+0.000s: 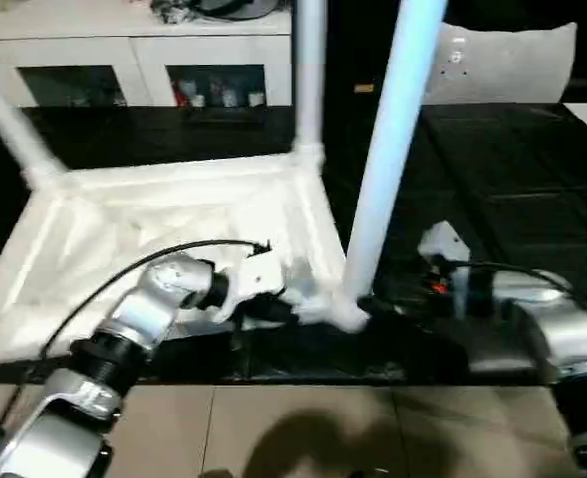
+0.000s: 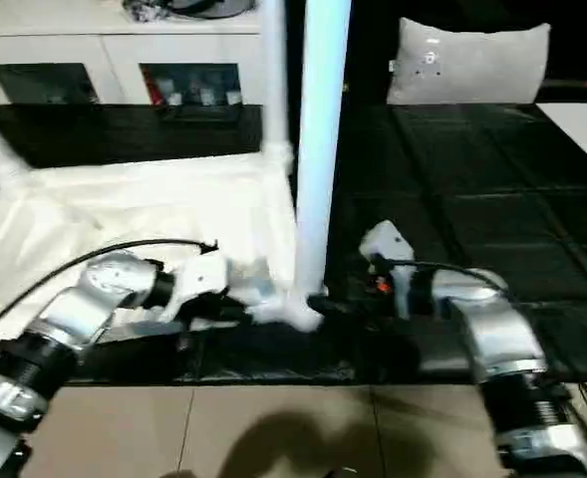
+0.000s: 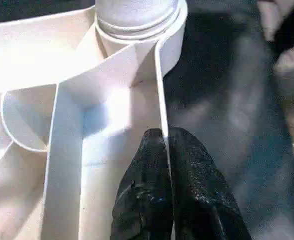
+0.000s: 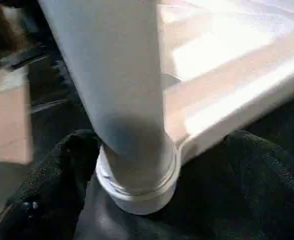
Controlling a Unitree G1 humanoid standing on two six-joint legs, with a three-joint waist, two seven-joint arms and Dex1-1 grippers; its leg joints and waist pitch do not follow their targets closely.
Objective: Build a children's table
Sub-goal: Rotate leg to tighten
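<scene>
The left tool (image 3: 159, 150) has its two black fingers (image 3: 142, 200) pinched together on the thin rim wall of the table top (image 1: 153, 224), one finger either side of it, just short of the near corner socket (image 3: 137, 30). From the head views the left arm reaches in from about 7 o'clock to that near right corner.

The right tool (image 4: 132, 175) sits at the foot of the near leg (image 1: 393, 149), coming in from about 4 o'clock. Its black fingers (image 4: 52, 170) lie on both sides of the leg's base where it enters the socket, but whether they are clamped on it or merely close around it I cannot tell.

The table top lies upside down on the black floor mat (image 1: 512, 189), ribbed underside up, filling the view from 9 o'clock to the centre. The near leg stands in its socket and leans slightly toward 1 o'clock. A second leg (image 1: 309, 70) rises upright from the far right corner at 12 o'clock, and a third leg (image 1: 9, 124) slants out of the far left corner toward 10 o'clock.

Beyond, at 11 o'clock, stands a white cabinet (image 1: 134, 60) with glass doors. A grey cushion (image 1: 512, 60) rests at 2 o'clock. Tan flooring (image 1: 303, 428) runs along 6 o'clock.
</scene>
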